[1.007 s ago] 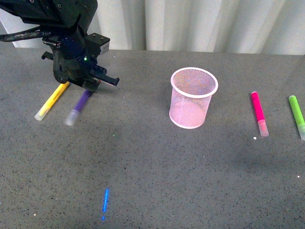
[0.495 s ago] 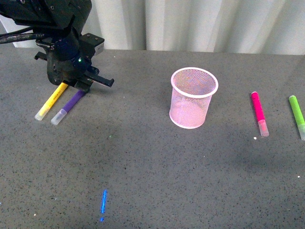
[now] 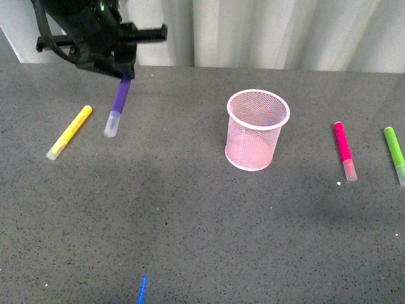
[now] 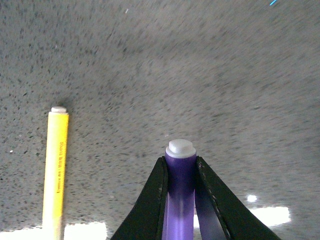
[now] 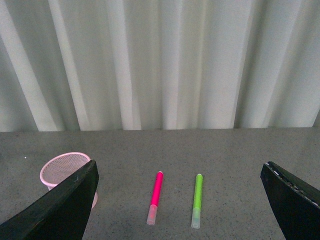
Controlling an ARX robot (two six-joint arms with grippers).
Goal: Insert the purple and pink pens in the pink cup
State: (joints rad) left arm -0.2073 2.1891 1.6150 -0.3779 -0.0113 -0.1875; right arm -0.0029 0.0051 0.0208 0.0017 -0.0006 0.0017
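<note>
Purple pen (image 3: 118, 104), clear-capped, nearly upright

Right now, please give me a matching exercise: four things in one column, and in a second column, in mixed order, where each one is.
1. purple pen
2. yellow pen
3. pink pen
4. pink cup

A. upright near the middle of the table
B. lying right of the pink cup
C. held in the left gripper
D. lying far left

Pairs: 1-C, 2-D, 3-B, 4-A
</note>
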